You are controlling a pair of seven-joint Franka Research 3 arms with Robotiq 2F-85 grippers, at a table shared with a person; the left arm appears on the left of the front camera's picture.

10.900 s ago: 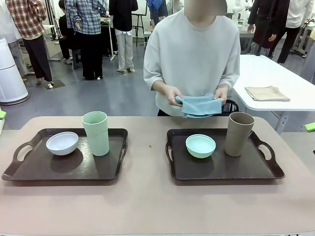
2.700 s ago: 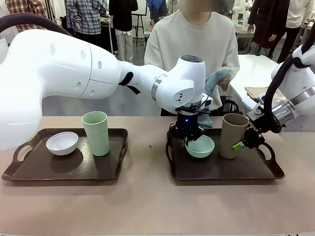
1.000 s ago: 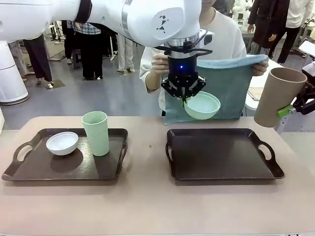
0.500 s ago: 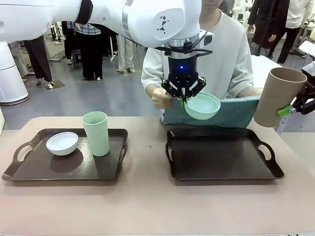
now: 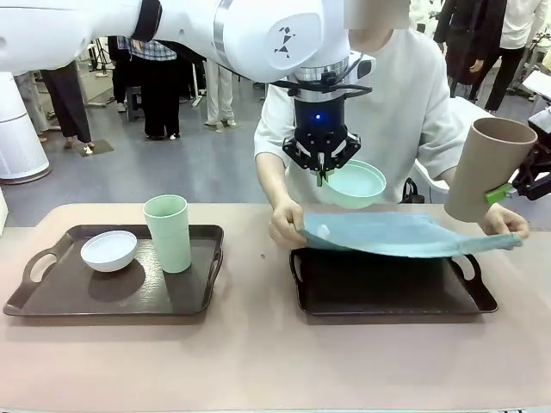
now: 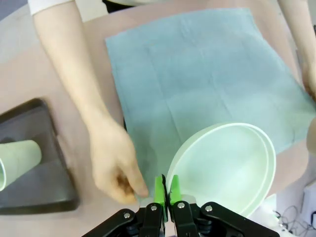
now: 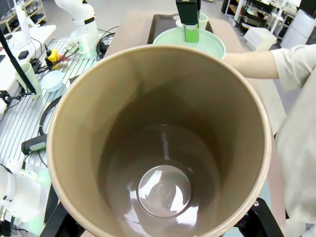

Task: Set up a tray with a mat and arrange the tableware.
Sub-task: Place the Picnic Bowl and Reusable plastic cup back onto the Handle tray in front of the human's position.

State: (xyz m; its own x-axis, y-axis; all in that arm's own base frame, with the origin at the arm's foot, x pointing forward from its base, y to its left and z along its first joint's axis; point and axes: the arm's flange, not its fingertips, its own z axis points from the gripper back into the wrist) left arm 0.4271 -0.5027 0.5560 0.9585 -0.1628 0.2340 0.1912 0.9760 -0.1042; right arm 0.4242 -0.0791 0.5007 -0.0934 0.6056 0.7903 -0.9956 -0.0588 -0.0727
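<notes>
In the front view, the left gripper [image 5: 323, 175] is pinched shut on the rim of the mint bowl [image 5: 355, 183] and holds it up in the air above the right tray [image 5: 379, 294]. The right gripper [image 5: 492, 194] is clamped around the tan cup [image 5: 479, 170], which hangs tilted off the tray's right end. We judge both are lifted so the tray is bare for the mat [image 5: 405, 234]. The person stretches the mat flat just over the tray, one hand [image 5: 285, 226] at its left end and the other hand [image 5: 508, 222] at its right. On the left tray [image 5: 52, 297] sit the white bowl [image 5: 109, 249] and the green cup [image 5: 168, 232], side by side and with no mat under them, so that half of the job looks undone.

In the left wrist view, the green pads [image 6: 159, 189] meet on the mint bowl's rim, one inside and one outside. The bowl hangs above the near edge of the mat, high enough not to catch it. The person's hand rests at the mat's corner.

In the right wrist view, we look straight down into the empty tan cup. Black fingers frame it on both sides at the bottom edge. Beyond its rim we see the mint bowl, well apart from the cup.
</notes>
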